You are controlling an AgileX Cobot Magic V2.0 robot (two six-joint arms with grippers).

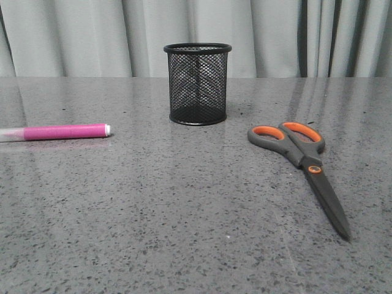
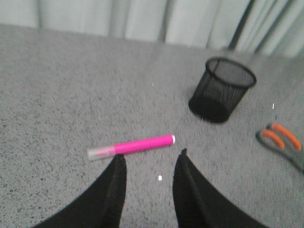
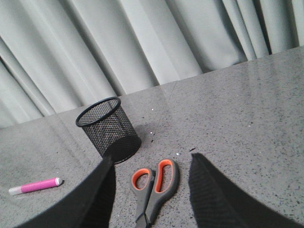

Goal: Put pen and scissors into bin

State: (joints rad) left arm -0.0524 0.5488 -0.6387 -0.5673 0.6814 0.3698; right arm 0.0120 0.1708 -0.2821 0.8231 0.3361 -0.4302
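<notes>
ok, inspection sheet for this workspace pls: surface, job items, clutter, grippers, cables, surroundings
Surface: grey speckled table, glossy, faint reflections.
Pen: lying flat on the robot's left, clear cap end at the front view's left edge, outside the bin.
Scissors: flat on the right, closed, handles toward the bin, blades pointing toward the robot.
Bin: upright at centre rear, black mesh, looks empty.
Clutter: nothing seen.
Left gripper: open, empty, above the table just short of the pen.
Right gripper: open, empty, fingers either side of the scissors handles in its wrist view, not touching.
Cables: nothing seen.
Surroundings: pale pleated curtain behind the table.
</notes>
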